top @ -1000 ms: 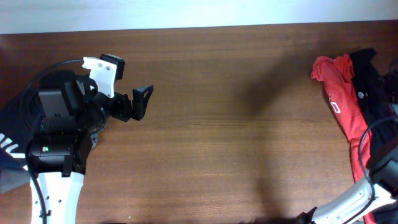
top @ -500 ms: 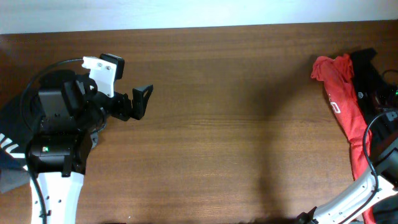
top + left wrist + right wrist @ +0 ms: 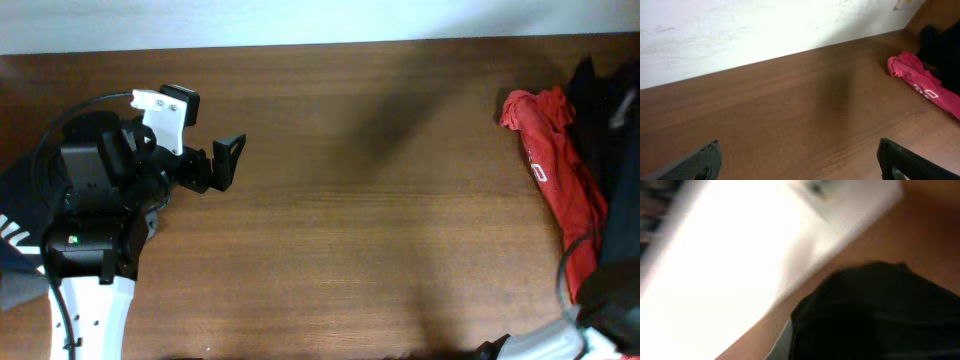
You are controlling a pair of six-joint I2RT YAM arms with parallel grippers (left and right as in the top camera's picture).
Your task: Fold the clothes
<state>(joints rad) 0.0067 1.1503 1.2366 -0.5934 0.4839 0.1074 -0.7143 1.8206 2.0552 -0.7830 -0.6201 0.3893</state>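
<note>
your left gripper [image 3: 799, 150] is hanging wide open over the wooden table [image 3: 380, 230], gripping nothing and touching nothing. your right gripper is not showing clearly: the right wrist view is blurring badly, with dark fabric filling its lower right, but it is clenched on the black garment. the clothes [image 3: 562, 175] are at the table's right edge, the black garment [image 3: 606, 110] running out of frame just beside the red garment [image 3: 918, 83].
</note>
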